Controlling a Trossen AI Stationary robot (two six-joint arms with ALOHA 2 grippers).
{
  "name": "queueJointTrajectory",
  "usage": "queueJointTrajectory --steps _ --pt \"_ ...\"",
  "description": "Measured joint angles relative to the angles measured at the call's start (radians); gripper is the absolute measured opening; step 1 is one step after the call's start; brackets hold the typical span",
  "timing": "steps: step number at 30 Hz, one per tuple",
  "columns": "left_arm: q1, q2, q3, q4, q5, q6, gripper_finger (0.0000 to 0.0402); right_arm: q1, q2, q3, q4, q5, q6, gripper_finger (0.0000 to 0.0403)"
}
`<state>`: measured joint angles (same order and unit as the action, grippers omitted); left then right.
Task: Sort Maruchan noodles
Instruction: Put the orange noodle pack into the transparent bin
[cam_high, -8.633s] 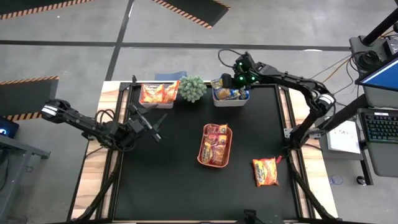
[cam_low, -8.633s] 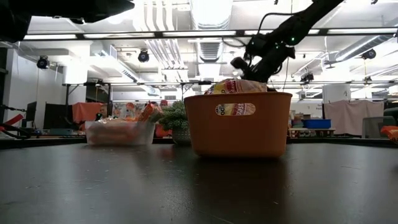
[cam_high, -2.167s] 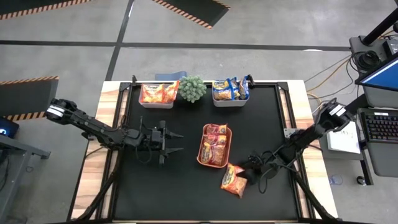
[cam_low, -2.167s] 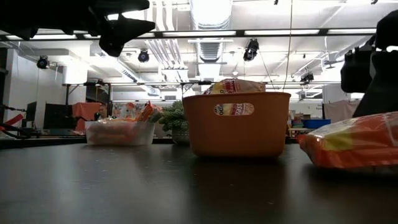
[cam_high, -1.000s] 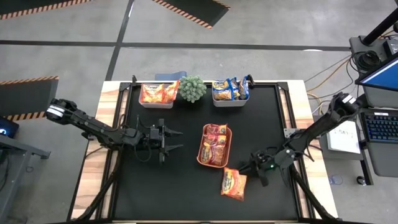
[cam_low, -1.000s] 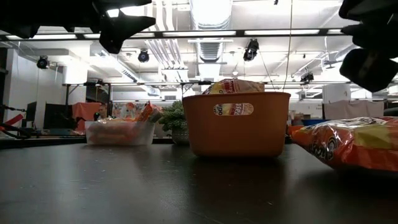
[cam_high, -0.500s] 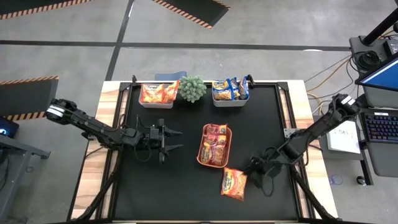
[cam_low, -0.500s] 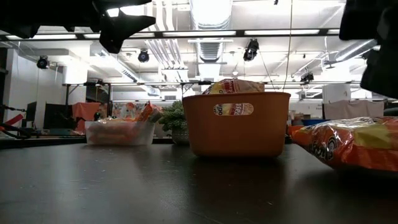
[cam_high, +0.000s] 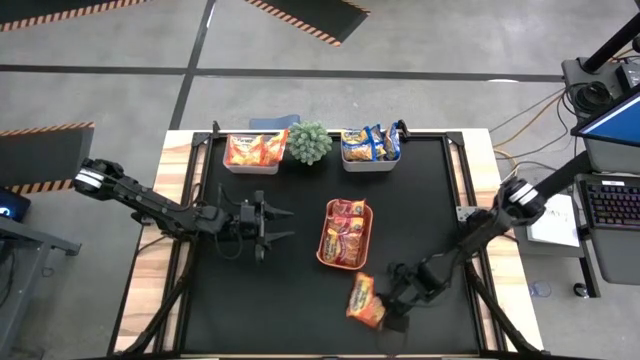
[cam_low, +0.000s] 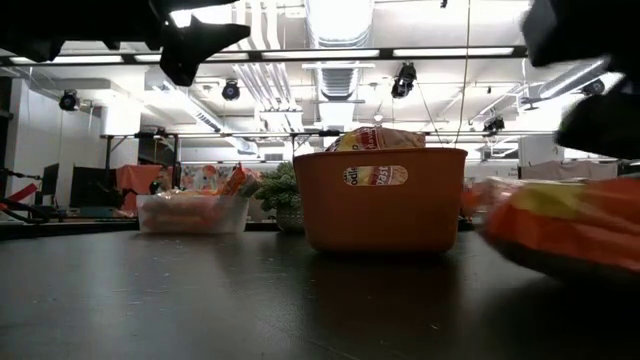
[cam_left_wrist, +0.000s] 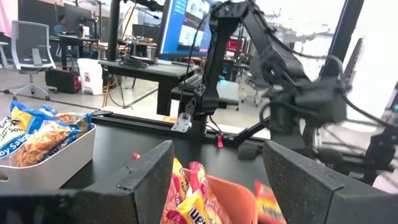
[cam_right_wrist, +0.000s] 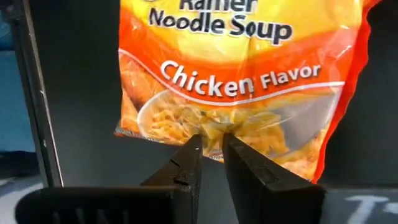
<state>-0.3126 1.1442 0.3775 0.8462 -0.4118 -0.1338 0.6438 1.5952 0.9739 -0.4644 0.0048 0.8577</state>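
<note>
An orange Maruchan packet is held tilted over the black mat near the table's near edge, just in front of the orange tray. My right gripper is at its right side, shut on it; the right wrist view shows the packet's "Chicken Flavor" face. In the low view the packet is blurred. Dark red packets lie in the tray. My left gripper hovers open left of the tray, touching nothing; its fingers frame the tray in the left wrist view. My right gripper pinches the orange packet between its two fingers at the edge of the end printed with the noodle bowl. It comes slanting down from the table's right. The packet stretches away from the fingers, tilted; whether it is clear of the mat I cannot tell.
At the far edge stand a clear bin of orange packets, a small green plant and a bin of yellow-and-blue packets. Bare black mat lies left of the tray and around the near edge. Wooden table strips flank the mat.
My right gripper has moved toward the table's near edge and left, from beside the tray's near right corner down to the orange packet. The packet has shifted a little to the left and looks narrower from above, tipped up on one side.
</note>
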Motion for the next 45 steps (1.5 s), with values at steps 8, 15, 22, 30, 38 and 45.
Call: queueJointTrajectory --steps 8,15,22,30,38,45 --pt "-0.014 0.0 0.0 0.056 0.001 -0.082 0.0231 -0.092 0.161 0.243 0.016 0.182 -0.355 0.0059" --pt "-0.136 0.004 0.0 0.005 0.018 -0.191 0.0231 -0.162 0.267 0.415 -0.055 0.091 -0.51 0.0059" --pt "-0.335 0.111 0.023 0.012 -0.202 -0.201 0.0231 -0.105 0.242 0.435 -0.137 0.118 -0.493 0.0059" --pt "-0.383 0.366 0.217 0.004 -0.258 -0.156 0.0231 -0.002 0.19 0.382 -0.124 0.325 -0.519 0.0059" --pt "-0.385 0.608 0.401 -0.02 -0.253 -0.105 0.0231 0.095 0.157 0.267 0.046 0.478 -0.565 0.0059" --pt "-0.385 0.773 0.515 -0.019 -0.255 -0.103 0.0231 0.169 0.105 0.112 0.29 0.533 -0.563 0.0059"
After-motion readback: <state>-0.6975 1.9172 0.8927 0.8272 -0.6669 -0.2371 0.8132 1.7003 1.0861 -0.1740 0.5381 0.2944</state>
